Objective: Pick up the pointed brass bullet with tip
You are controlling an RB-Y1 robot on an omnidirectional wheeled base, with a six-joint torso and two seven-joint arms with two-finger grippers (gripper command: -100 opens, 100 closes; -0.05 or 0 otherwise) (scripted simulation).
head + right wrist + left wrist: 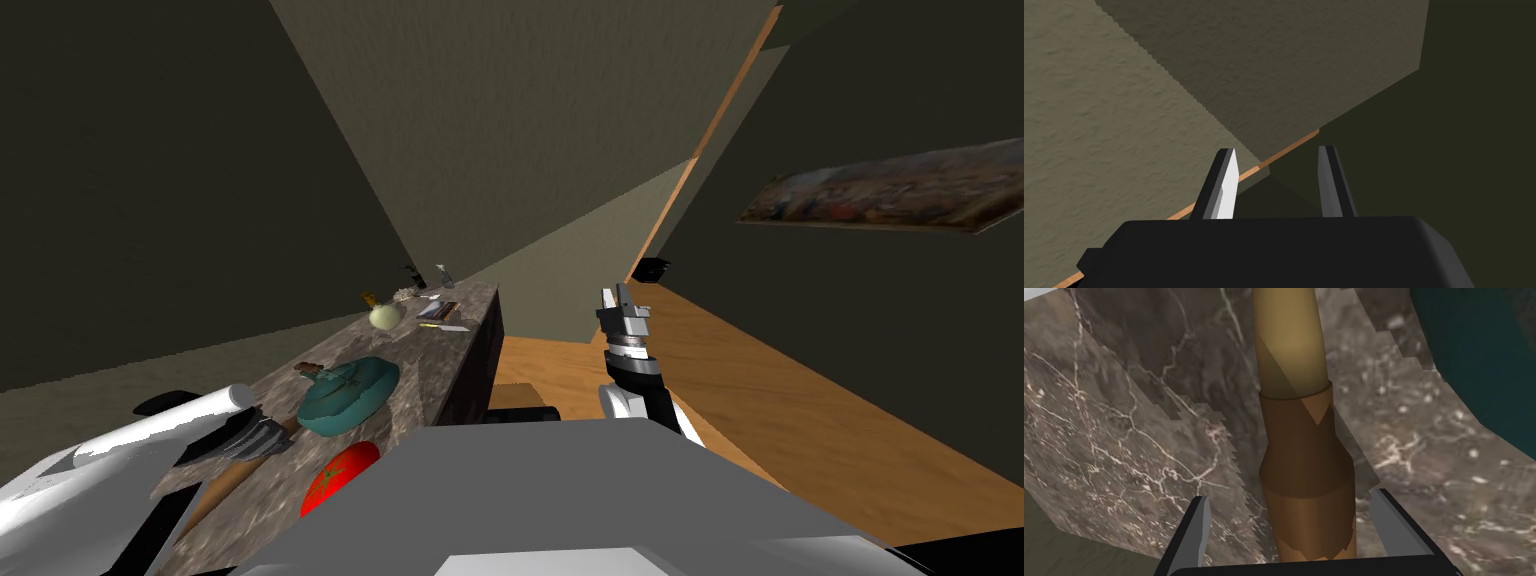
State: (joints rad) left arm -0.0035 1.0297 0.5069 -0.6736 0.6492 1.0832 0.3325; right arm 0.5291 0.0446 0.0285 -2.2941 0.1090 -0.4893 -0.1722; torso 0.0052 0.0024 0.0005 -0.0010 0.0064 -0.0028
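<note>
While the bullet (1304, 453) lies on the marble counter (1124, 438) beside a teal pot (1484, 363), the left gripper (1290, 497) straddles it, fingers spread, not touching. The right gripper (1276, 149) hangs spread over the floor.

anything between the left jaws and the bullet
Nothing. In the left wrist view the brown bullet lies between the open jaws of the left gripper, with bare marbled counter either side.

A brown, white-veined stone counter (415, 355) carries everything. A long brass-brown bullet (1304, 458) lies flat on it, between the spread fingers of the left pincer (1291, 497). A teal vessel (350, 392) sits just beside the pincer and a red tomato (338, 478) lies near it. A pale onion (384, 316) lies well beyond.
</note>
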